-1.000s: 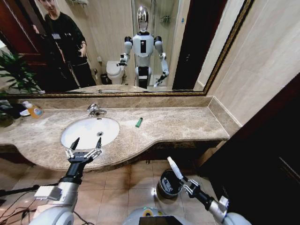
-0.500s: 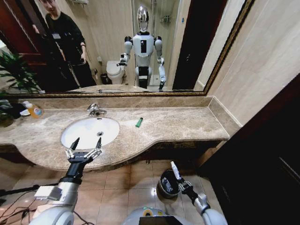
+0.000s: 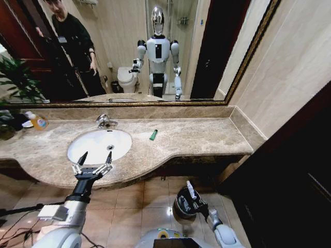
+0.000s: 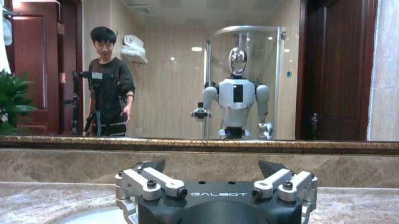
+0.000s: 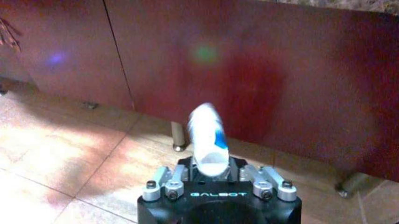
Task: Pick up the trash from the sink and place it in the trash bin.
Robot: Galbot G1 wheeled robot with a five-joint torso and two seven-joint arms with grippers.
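**White tube held over the bin, green tube on the counter**

A white tube with blue print [image 5: 207, 140] stands up out of the right gripper [image 5: 212, 173], whose jaws are starting to open around its lower end. In the head view the same tube [image 3: 191, 190] pokes up at about 12 o'clock from the gripper [image 3: 194, 199], and both sit over the trash bin [image 3: 182, 207], a small round dark bucket with a shiny rim on the tiled floor, at roughly 5 o'clock from the sink. The tube is above the bin's opening. The right wrist view looks past the tube at the dark red cabinet front [image 5: 262, 70] under the counter and the tan floor tiles [image 5: 74, 149].

Up on the beige marble counter [image 3: 196, 137], a small green tube [image 3: 153, 135] lies at about 3 o'clock from the sink [image 3: 99, 144], near its rim but outside the basin. The white oval basin shows no loose pieces inside it. The chrome tap [image 3: 105, 121] sits at its 12 o'clock edge.

The left gripper [image 3: 94, 161] hangs at the sink's 6 o'clock rim, its fingers spread wide with nothing between them; the left wrist view shows both fingers [image 4: 153, 179] parted, facing the mirror [image 4: 187, 70].

An orange-liquid soap bottle [image 3: 36, 121] stands at the sink's 10 o'clock, well apart.
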